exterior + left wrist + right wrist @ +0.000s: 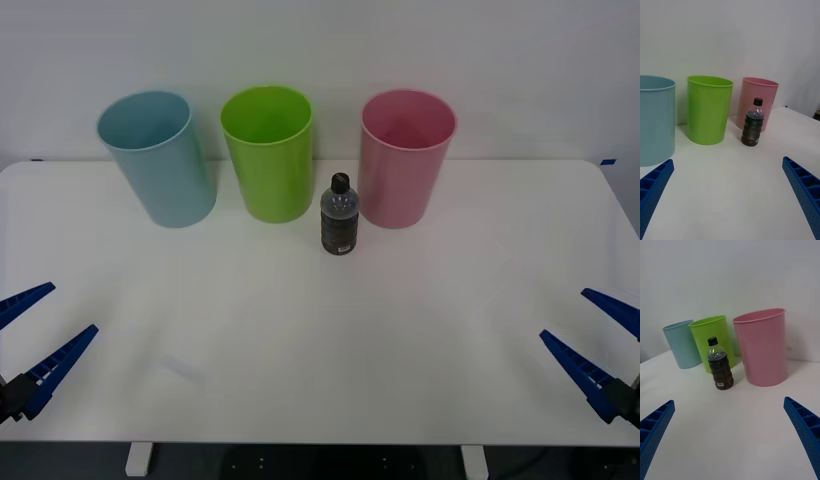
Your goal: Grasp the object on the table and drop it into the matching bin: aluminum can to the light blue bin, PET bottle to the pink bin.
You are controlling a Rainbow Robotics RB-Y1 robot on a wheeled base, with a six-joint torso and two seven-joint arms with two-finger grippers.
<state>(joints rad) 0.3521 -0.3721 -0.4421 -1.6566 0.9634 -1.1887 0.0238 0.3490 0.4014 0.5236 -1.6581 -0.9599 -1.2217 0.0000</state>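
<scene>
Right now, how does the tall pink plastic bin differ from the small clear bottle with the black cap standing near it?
The pink plastic bin is tall, wide and open at its round rim; the small clear plastic bottle is far shorter, narrow and closed with a black cap. The bin is opaque pink throughout, while the bottle is see-through with dark contents and a dark label. The bin stands at the back of the white table; the bottle stands slightly in front, nearer the grippers. Both stand upright.

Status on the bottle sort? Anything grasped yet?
Nothing done yet. The PET bottle stands upright on the table, in front of the gap between the green bin and the pink bin. Left gripper and right gripper sit open at the near corners, holding nothing. Left: approach, grasp, drop into pink.
</scene>
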